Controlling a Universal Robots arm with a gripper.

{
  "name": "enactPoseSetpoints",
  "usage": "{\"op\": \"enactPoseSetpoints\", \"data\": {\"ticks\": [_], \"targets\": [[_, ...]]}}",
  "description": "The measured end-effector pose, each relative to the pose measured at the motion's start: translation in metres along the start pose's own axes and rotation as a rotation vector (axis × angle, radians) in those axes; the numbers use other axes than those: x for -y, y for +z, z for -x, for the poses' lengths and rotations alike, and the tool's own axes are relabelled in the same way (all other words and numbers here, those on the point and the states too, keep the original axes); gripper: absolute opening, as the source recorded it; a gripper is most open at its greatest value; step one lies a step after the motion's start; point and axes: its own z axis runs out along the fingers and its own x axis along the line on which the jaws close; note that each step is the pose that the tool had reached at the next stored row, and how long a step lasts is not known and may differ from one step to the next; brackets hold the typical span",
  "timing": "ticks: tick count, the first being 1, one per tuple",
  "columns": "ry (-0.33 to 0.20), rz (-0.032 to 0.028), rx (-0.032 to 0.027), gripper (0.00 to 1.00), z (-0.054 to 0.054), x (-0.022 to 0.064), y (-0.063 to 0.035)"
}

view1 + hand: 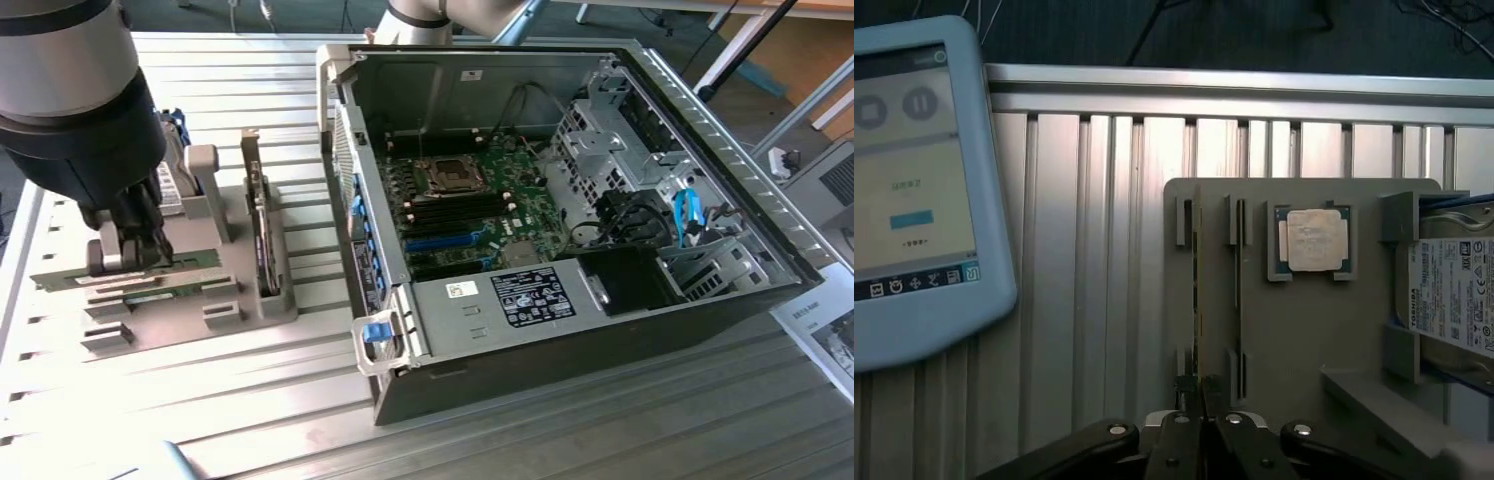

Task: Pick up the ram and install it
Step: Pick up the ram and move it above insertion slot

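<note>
1. Pinching with the claw (pixel 1201 400) closed almost all the way, gripping the thin upper edge of the ram (pixel 1197 300) and nothing else.
2. Gripping near the middle of the stick's length, judging by the exterior view, with the fingers (pixel 1176 440) coming down from above.
3. Holding the ram in the air above a narrow slot of the grey holder (pixel 1304 340), the slot along the holder's outer edge, well apart from the hard drive (pixel 1454 295) and beside the slot next to the processor chip (pixel 1314 240); already raised out.
4. Judging the pick as best done by drawing straight up out of the slot, with the stick level and no twist, so that neither end is catching on the slot walls; aiming for a firm, centred squeeze on the board edge rather than on the chips.
5. Running the long axis level and in line with the grooves of the bench (pixel 1084 250), one end pointing toward the open computer case (pixel 721 130), the other toward the bench edge at the exterior view's left.
6. Facing the flat sides outward to the holder's long edges, thin edge up.
</note>
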Motion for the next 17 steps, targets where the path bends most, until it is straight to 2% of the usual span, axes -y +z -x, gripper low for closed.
{"op": "enactPoseSetpoints", "data": {"ticks": [4,8,12,17], "targets": [[0.0,-0.0001,0.0001,0.12,0.0,0.0001,-0.0134],[0.0,0.0,0.0,0.12,0.0,0.0002,-0.0202],[0.0,0.0,0.0,0.12,0.0,0.0004,-0.0327],[0.0,0.0,0.0,0.12,0.0,0.0006,-0.0406]]}}
